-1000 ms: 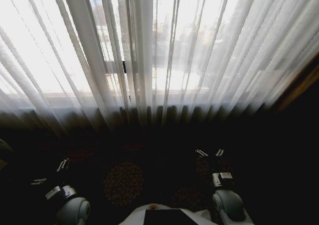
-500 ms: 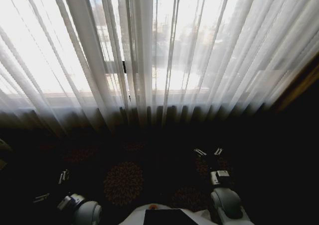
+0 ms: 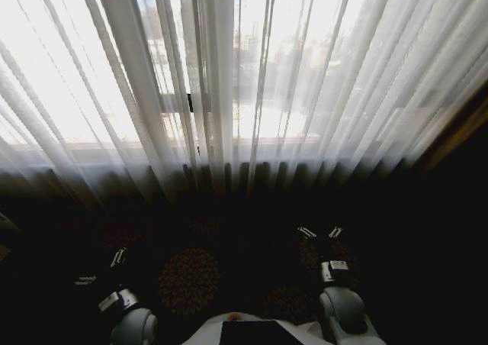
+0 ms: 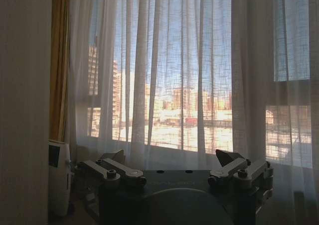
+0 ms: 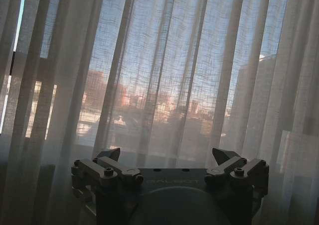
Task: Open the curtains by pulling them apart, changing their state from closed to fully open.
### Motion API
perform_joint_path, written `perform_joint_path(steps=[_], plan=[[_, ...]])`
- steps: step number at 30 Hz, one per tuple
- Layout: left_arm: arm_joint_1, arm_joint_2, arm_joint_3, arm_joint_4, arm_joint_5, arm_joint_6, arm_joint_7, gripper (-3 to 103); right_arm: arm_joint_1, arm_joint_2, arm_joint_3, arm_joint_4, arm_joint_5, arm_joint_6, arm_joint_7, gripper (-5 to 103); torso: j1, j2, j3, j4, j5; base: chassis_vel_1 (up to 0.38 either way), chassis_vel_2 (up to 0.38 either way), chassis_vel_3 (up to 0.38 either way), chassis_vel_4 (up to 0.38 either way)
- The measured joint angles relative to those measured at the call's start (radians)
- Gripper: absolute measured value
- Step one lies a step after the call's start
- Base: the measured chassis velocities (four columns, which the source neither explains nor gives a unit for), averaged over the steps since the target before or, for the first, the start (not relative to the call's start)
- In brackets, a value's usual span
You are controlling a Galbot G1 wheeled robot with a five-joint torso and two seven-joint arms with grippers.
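Observation:
The curtains [image 3: 229, 93] hang shut across the whole window as sheer white pleated panels, reaching down to the dark floor. Low on the left, my left gripper [image 3: 101, 269] is open and well short of the fabric. My right gripper [image 3: 321, 233] is open on the right, somewhat closer to the hem. In the left wrist view the left gripper [image 4: 169, 160] has its jaws spread wide and empty, with the curtains [image 4: 164, 85] ahead. The right wrist view shows the right gripper [image 5: 167, 158] equally wide and empty, facing the curtains [image 5: 164, 85].
Between the arms lies dark carpet with a round floral medallion [image 3: 188, 280]. A golden-brown drape [image 3: 457, 135] slants at the far right. A white appliance [image 4: 59, 177] stands on the floor beside a golden drape [image 4: 60, 60]. A dark window bar [image 3: 188, 102] shows through the fabric.
My left gripper has moved forward and to the right from where it sat half a second ago. The right gripper has barely shifted. The curtains hang as before.

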Motion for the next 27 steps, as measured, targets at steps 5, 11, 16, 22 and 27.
perform_joint_path(steps=[5,11,16,22,27], plan=[[-0.001,-0.001,0.003,-0.007,0.004,0.008,0.064,100,0.011,0.001,0.002,0.004,0.015,0.031,-0.021,100,0.000,0.000,0.000,0.0001,-0.0001,0.000,0.000,0.000,0.000],[-0.006,-0.003,0.008,-0.036,0.013,0.039,0.215,100,0.003,-0.001,-0.003,0.047,0.060,-0.009,-0.078,100,0.000,0.000,0.000,0.0000,0.0001,0.000,0.000,0.000,0.000],[-0.011,-0.006,0.013,-0.060,0.021,0.065,0.343,100,-0.019,-0.024,-0.007,0.131,0.132,-0.132,-0.144,100,0.000,0.000,0.000,0.0000,0.0000,0.000,0.000,0.000,0.000],[-0.020,-0.001,0.015,-0.121,0.023,0.133,0.449,100,-0.017,-0.037,-0.007,0.194,0.150,-0.231,-0.185,100,0.000,0.000,0.000,0.0001,-0.0001,0.000,0.000,0.000,0.000],[-0.039,0.014,0.017,-0.239,0.012,0.266,0.582,100,0.018,-0.046,-0.021,0.207,0.151,-0.282,-0.170,100,0.000,0.000,0.000,-0.0002,0.0004,0.000,0.000,0.000,0.000]])
